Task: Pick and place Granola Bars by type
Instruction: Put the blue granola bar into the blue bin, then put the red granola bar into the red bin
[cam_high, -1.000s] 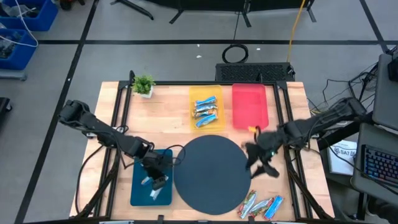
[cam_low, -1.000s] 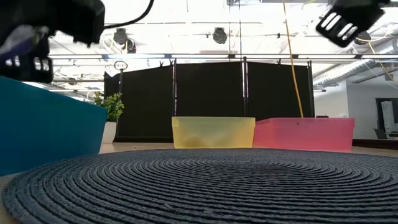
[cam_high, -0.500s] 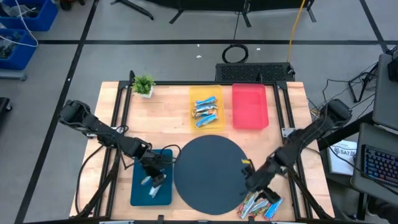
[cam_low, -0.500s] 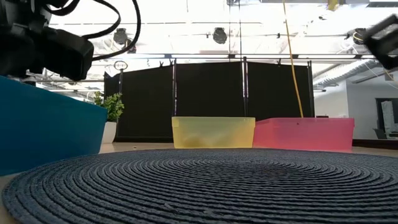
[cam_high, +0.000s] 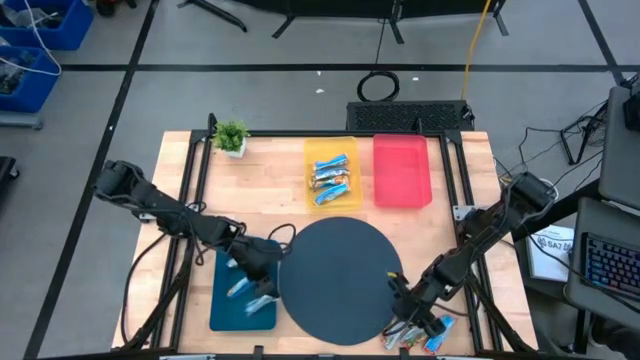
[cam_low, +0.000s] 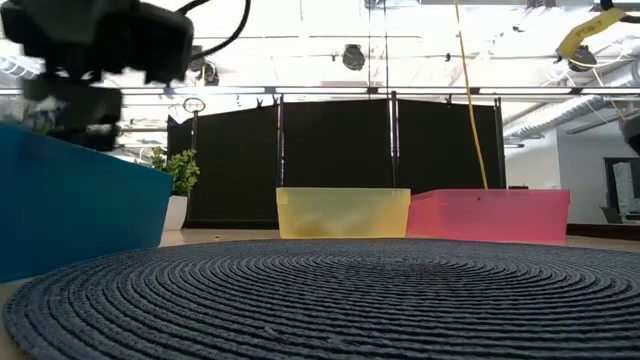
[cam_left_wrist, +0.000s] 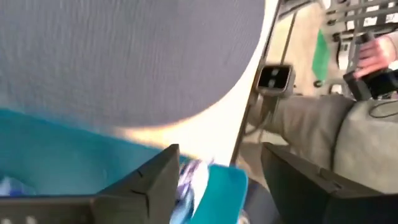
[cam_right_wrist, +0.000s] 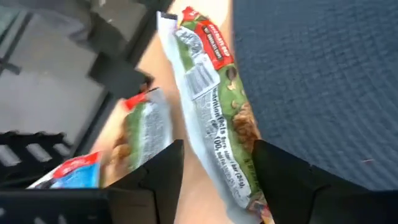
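While right gripper (cam_high: 412, 322) straddles a Granola Bar (cam_right_wrist: 214, 127) (fingers apart) | left gripper (cam_high: 262, 290) parted over teal tray (cam_high: 222, 308)

Bare round mat (cam_high: 335, 270) between trays

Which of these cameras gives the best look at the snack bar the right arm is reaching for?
The right wrist view: the granola bar fills the picture between the open right end effector, its print readable. The high view shows only a tiny cluster under the arm; the low and left wrist views miss it.
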